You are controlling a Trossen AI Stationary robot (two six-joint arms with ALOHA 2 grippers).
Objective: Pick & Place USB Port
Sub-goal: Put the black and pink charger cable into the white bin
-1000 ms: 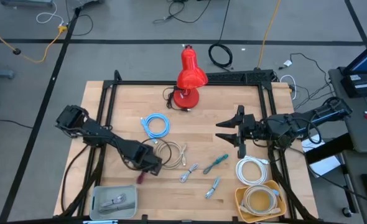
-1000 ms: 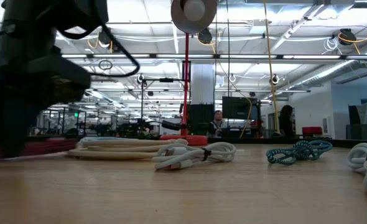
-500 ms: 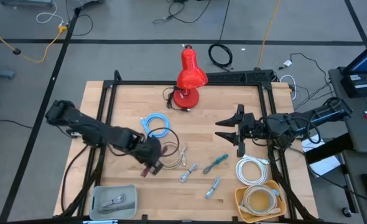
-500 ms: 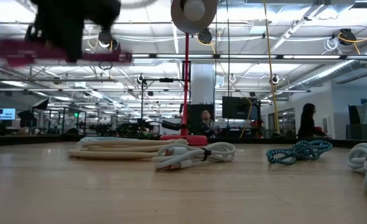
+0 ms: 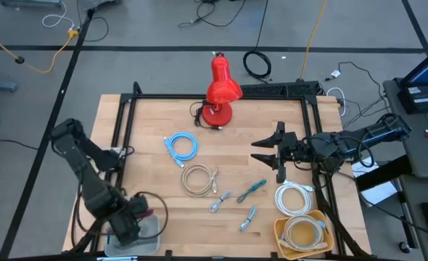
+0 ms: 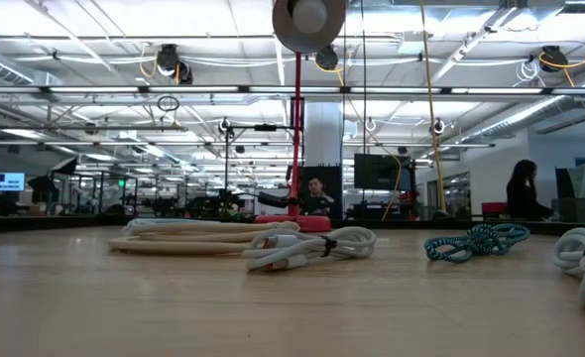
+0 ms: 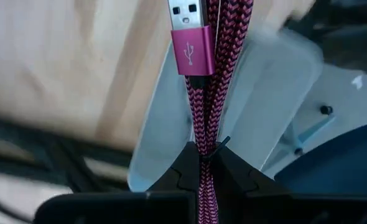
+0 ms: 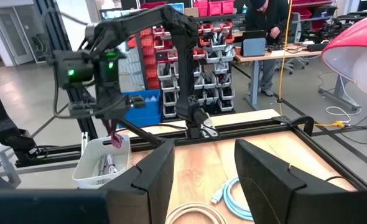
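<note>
Wooden table (image 5: 149, 123) inside a black frame, with a red lamp (image 5: 220, 90) at the far edge. Left arm folded back over the near-left corner, its gripper (image 5: 130, 221) poised above the grey bin (image 5: 152, 230), presumably so that the load falls inside when let go. Right arm parked at the right edge, its gripper (image 5: 274, 154) partly open and holding nothing, clear of the work. Yellow bin (image 5: 279, 233) at the near-right corner, already holding a white coil, with a second white coil (image 5: 295, 199) just beside it on the table. Loose on the wood between the arms: blue cable (image 5: 181, 146), beige cable (image 5: 197, 179), and smaller connectors including a teal one (image 5: 252, 188). Magenta USB cable (image 7: 203, 93) clamped between the left fingers (image 7: 174, 177), doubled so that several braided strands run through the grip and the plug (image 7: 190, 37) projects forward over the grey bin's pale wall; placement judged close, release not yet made. Risk, as judged: trailing strands catching on the bin rim.
</note>
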